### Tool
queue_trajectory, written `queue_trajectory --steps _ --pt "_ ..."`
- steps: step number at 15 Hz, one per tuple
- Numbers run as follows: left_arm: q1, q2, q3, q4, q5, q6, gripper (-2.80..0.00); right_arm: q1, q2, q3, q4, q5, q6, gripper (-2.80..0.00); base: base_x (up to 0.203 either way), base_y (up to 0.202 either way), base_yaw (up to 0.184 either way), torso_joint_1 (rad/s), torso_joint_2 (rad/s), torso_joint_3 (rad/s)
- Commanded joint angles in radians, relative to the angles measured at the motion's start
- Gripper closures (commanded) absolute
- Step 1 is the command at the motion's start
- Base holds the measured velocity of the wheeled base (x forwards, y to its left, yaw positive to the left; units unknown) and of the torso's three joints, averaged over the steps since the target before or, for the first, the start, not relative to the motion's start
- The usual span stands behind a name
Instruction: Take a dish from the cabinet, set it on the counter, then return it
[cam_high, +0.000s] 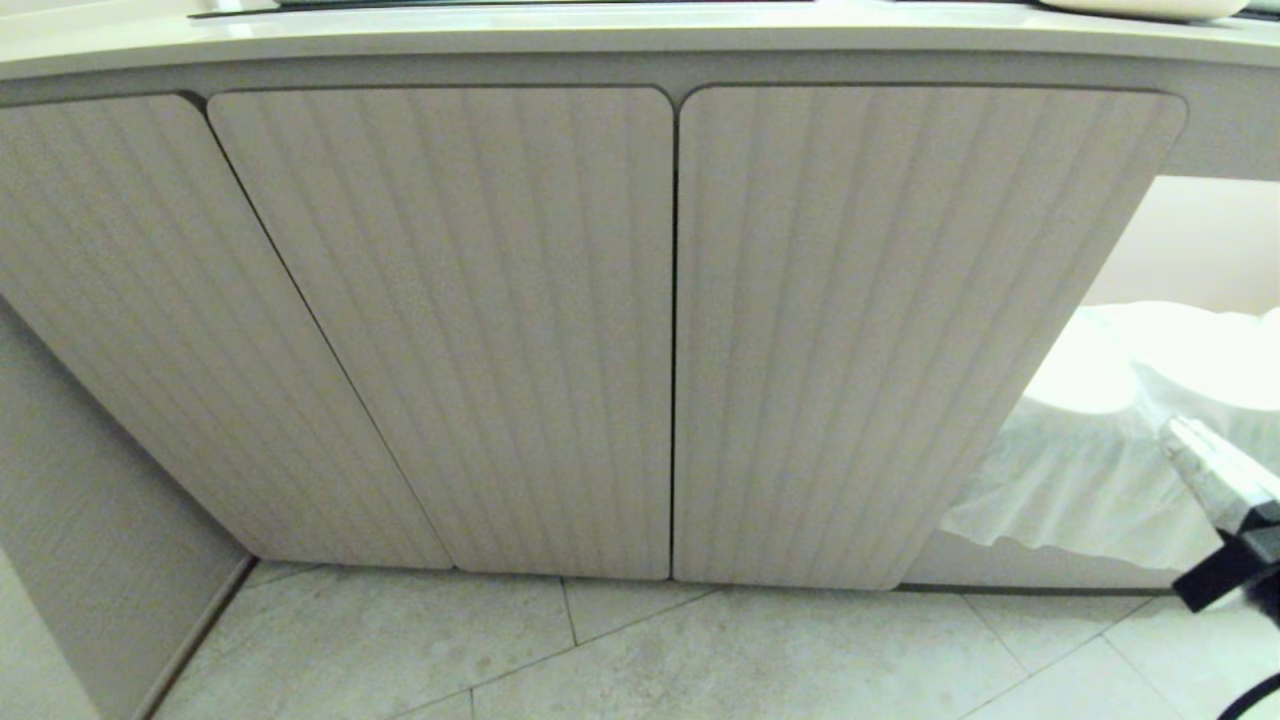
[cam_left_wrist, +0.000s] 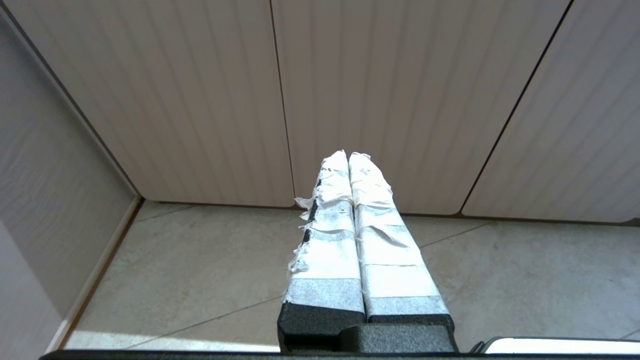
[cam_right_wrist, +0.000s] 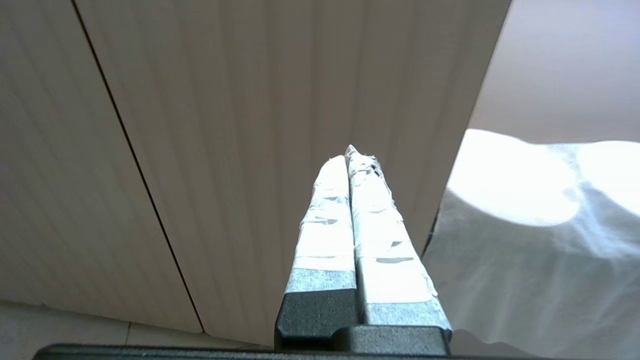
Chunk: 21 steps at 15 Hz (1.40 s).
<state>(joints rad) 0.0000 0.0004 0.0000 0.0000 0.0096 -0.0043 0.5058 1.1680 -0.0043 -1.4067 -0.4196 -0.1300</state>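
The cabinet (cam_high: 440, 320) fills the head view, and its three ribbed, round-cornered doors are all closed. Along the top runs the cream counter (cam_high: 600, 35). The dish is out of view. My right gripper (cam_high: 1172, 428) comes in at the lower right, shut and empty. It sits to the right of the rightmost door (cam_high: 880, 330), and in the right wrist view the gripper (cam_right_wrist: 350, 152) points at that door (cam_right_wrist: 300, 100) near its right edge. My left gripper (cam_left_wrist: 348, 154) is shut and empty, low over the floor, facing the doors (cam_left_wrist: 200, 100). The head view does not show it.
A white cloth (cam_high: 1100, 470) drapes over something beside the cabinet on the right, close to my right gripper. A pale rounded object (cam_high: 1140, 8) sits on the counter at the far right. A side panel (cam_high: 90, 520) closes the left. The floor (cam_high: 700, 650) is tiled.
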Motion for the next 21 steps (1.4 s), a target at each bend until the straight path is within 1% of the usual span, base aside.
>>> queue_trajectory --steps 1,3,4,7,8,10,11,13,14,16,18,21 --pt "0.000 0.000 0.000 0.000 0.001 0.000 0.00 -0.046 -0.151 0.004 0.110 0.036 -0.003 0.00 0.000 0.000 0.000 0.000 0.00 0.000" --pt "0.000 0.000 0.000 0.000 0.000 0.000 0.00 -0.133 -0.231 0.004 0.297 0.101 0.007 0.00 0.000 0.000 0.000 0.000 0.00 0.000" --pt "0.000 0.000 0.000 0.000 0.000 0.000 0.00 -0.152 -0.274 0.004 0.381 0.116 0.013 0.00 0.000 0.000 0.000 0.000 0.00 0.000" --pt "0.000 0.000 0.000 0.000 0.000 0.000 0.00 -0.198 -0.423 0.004 0.673 0.133 0.015 0.00 0.000 0.000 0.000 0.000 0.00 0.000" --pt "0.000 0.000 0.000 0.000 0.001 0.000 0.00 -0.232 -0.475 0.004 0.783 0.135 0.015 0.00 0.000 0.000 0.000 0.000 0.00 0.000" --pt "0.000 0.000 0.000 0.000 0.001 0.000 0.00 -0.296 -0.574 0.004 0.940 0.142 0.008 0.00 0.000 0.000 0.000 0.000 0.00 0.000" --pt "0.000 0.000 0.000 0.000 0.000 0.000 0.00 -0.346 -0.619 0.004 1.012 0.173 0.001 0.00 0.000 0.000 0.000 0.000 0.00 0.000" --pt "0.000 0.000 0.000 0.000 0.000 0.000 0.00 -0.447 -0.711 0.004 1.118 0.293 -0.007 0.00 0.000 0.000 0.000 0.000 0.00 0.000" --pt "0.000 0.000 0.000 0.000 0.001 0.000 0.00 -0.482 -0.760 0.004 1.175 0.331 -0.011 0.00 0.000 0.000 0.000 0.000 0.00 0.000" --pt "0.000 0.000 0.000 0.000 0.001 0.000 0.00 -0.535 -0.870 0.004 1.301 0.366 -0.030 0.00 0.000 0.000 0.000 0.000 0.00 0.000" --pt "0.000 0.000 0.000 0.000 0.001 0.000 0.00 -0.544 -0.928 0.004 1.360 0.400 -0.035 0.00 0.000 0.000 0.000 0.000 0.00 0.000" --pt "0.000 0.000 0.000 0.000 0.001 0.000 0.00 -0.505 -1.048 0.004 1.399 0.411 -0.010 0.00 0.000 0.000 0.000 0.000 0.00 0.000"
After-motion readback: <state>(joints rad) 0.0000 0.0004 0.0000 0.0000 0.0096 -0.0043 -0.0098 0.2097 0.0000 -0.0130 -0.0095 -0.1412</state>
